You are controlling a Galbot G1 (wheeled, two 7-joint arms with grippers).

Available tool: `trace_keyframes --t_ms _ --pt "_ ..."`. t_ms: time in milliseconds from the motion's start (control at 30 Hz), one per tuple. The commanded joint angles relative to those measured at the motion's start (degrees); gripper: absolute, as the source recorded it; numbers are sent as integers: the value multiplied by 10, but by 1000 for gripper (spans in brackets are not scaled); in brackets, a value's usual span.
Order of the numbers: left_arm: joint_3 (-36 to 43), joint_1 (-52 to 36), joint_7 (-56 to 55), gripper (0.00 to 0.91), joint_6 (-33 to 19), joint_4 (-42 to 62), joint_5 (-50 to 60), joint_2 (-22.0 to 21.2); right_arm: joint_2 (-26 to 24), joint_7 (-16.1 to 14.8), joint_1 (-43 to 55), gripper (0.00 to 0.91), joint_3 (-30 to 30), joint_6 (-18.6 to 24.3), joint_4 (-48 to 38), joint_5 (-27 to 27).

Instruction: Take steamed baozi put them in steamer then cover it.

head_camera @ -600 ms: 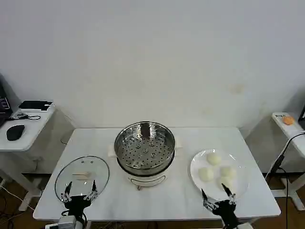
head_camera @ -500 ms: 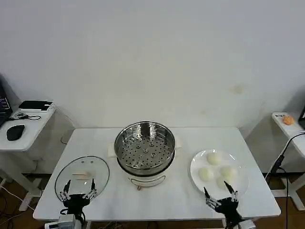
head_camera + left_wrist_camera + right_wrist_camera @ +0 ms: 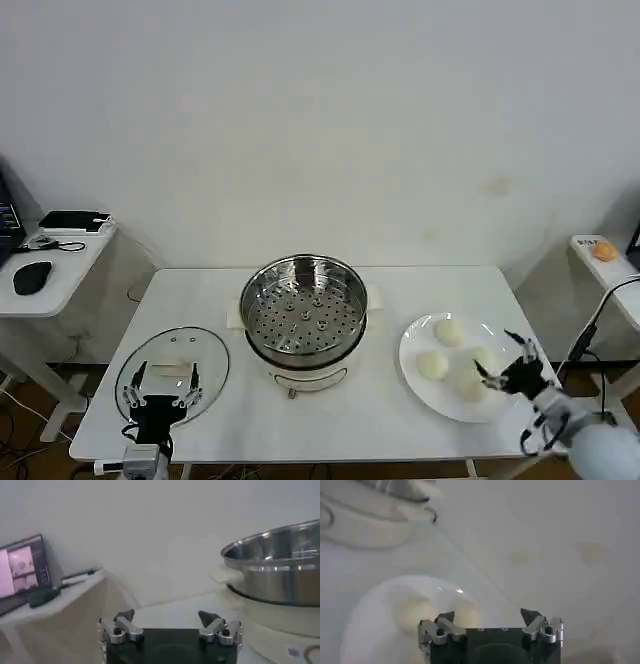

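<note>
A plain white wall backs a white worktop (image 3: 330, 420), with a side desk to the left carrying a dark mouse (image 3: 32, 277). At the middle of the worktop stands the steel steamer (image 3: 304, 311) on its white base, its perforated tray bare. To its right sits a white plate (image 3: 416, 378) holding the four buns (image 3: 433, 365), pale and round. The right hand (image 3: 508, 368) hovers at the plate's right edge, just beside the nearest bun, fingers spread apart and grasping nothing; from the right wrist view that hand (image 3: 490, 622) looks down on the plate with buns below it. Left of the steamer the glass lid (image 3: 172, 368) lies flat on the worktop. The left hand (image 3: 158, 385) waits over the lid's near edge, fingers released too. No label or writing can be read anywhere.
</note>
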Motion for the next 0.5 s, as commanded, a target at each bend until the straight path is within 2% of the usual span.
trace_keyframes --t_ms 33,133,167,233,267,300,333,367,400,500 --pt "-7 -2 8 907 -1 -6 21 5 -129 -144 128 907 -41 13 -81 -66" --pt "-7 -5 9 907 0 -11 26 8 -155 -178 243 907 -147 31 -116 -66" --pt "-7 -8 9 907 0 -10 27 9 -162 -186 303 907 -226 42 -135 -56" --pt "-8 -10 10 907 0 -13 30 10 -166 -201 370 907 -304 50 -150 -42" --pt "-8 -12 10 907 0 -14 30 11 -167 -212 430 907 -373 53 -156 -26" --pt "-8 -14 10 907 0 -15 30 12 -165 -220 470 907 -428 54 -165 -11" --pt "-8 -15 11 907 0 -16 30 12 -164 -221 481 907 -446 53 -166 -8" --pt "-9 -16 11 907 0 -18 30 12 -155 -230 533 907 -517 50 -180 7" --pt "-10 -17 11 907 0 -18 30 13 -146 -235 570 907 -559 51 -188 10" --pt "-14 -21 12 907 1 -19 30 16 -121 -252 657 907 -648 50 -228 20"
